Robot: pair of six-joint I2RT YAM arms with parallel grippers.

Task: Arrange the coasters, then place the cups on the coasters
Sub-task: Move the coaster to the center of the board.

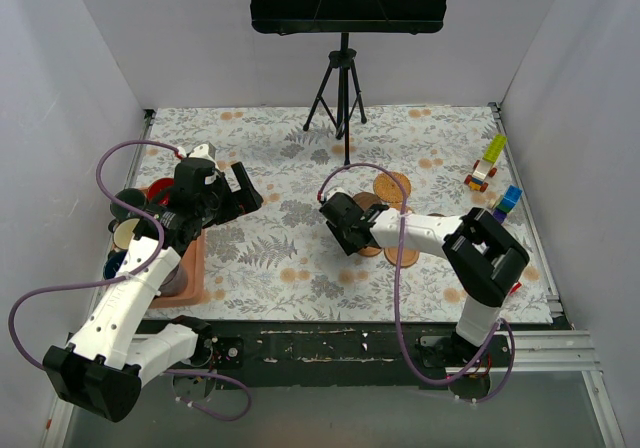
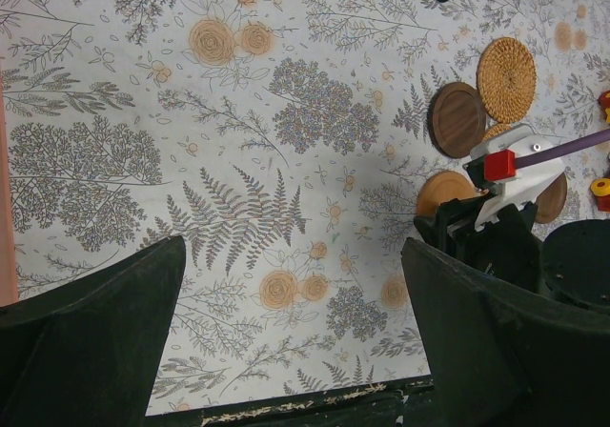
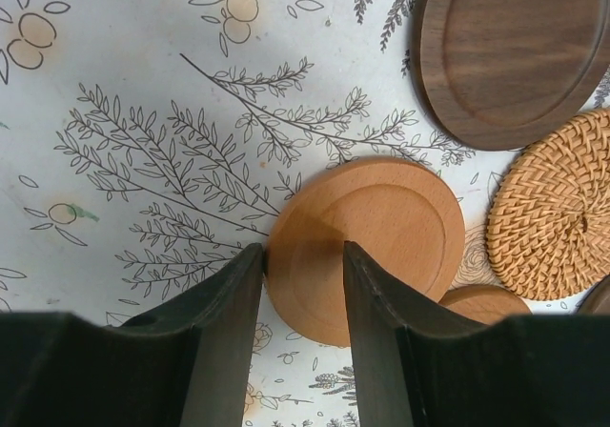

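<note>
— What does the salmon-pink tray (image 1: 193, 268) hold?

— Hard to say. It lies at the left edge of the tabletop (image 1: 280, 258), mostly under the left arm. The cups crowd there, a red cup (image 1: 158, 190) and a cream cup (image 1: 125, 234) among them, but which of them stand inside it cannot be told.

— And the coasters?

— All well apart from the cups, clustered right of centre and lying flat. The right end effector (image 3: 303, 251) is partway spread over an orange-brown wood coaster (image 3: 381, 227). One finger overlaps the disc and the other sits at its rim, pinching nothing. A dark brown coaster (image 3: 515, 55) and a rattan coaster (image 3: 558, 208) lie just beside it.

— The left end effector (image 2: 291, 255)?

— Spread wide, holding nothing, above the fern-patterned tabletop.
</note>
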